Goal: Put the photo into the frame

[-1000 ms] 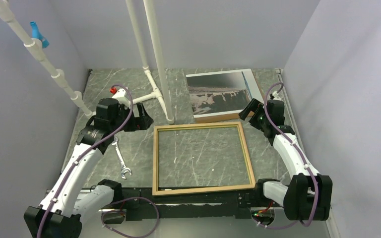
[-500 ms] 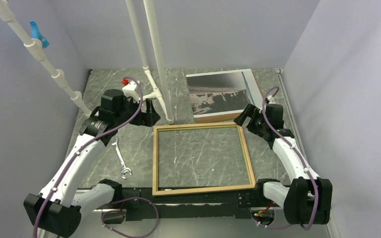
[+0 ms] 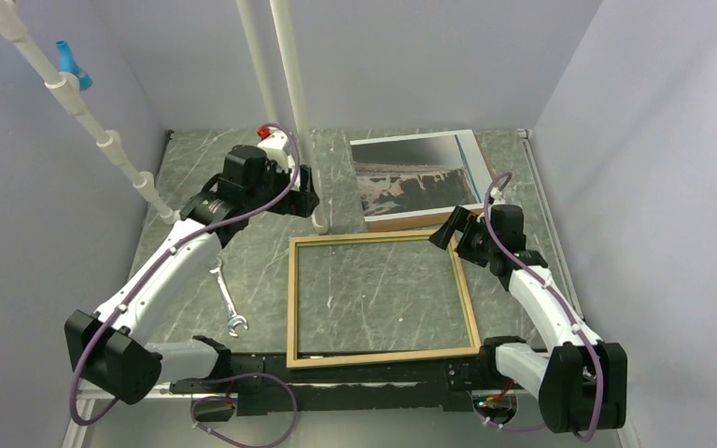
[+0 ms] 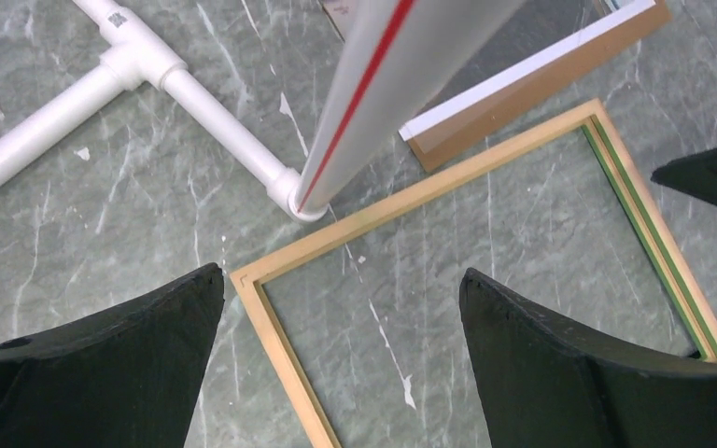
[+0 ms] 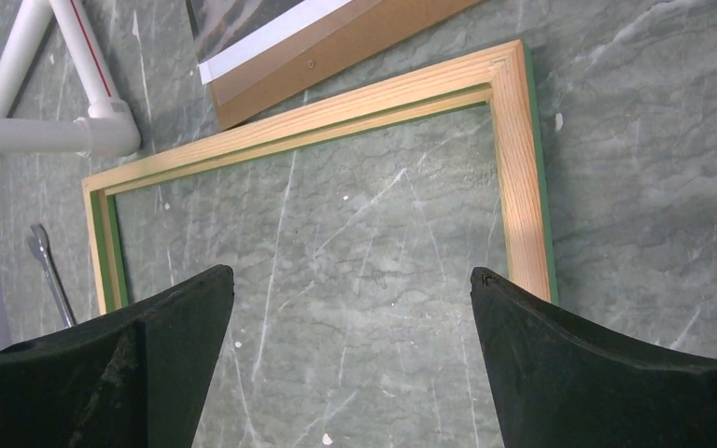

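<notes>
We see the frame (image 3: 383,356) lying flat, tan face up, mid-desk (image 3: 261,280), the photo (image 3: 411,173) face up on a brown board (image 3: 411,222) just beyond it, and both hands released and empty, the left hand (image 3: 306,199) beside the white pipe (image 3: 299,112) and the right hand (image 3: 450,231) over the frame's far right corner.

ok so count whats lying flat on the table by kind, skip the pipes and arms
light tan wooden rectangular frame: 1
grey and brown landscape photo print: 1
plain brown backing board: 1
silver metal wrench: 1
total: 4
</notes>
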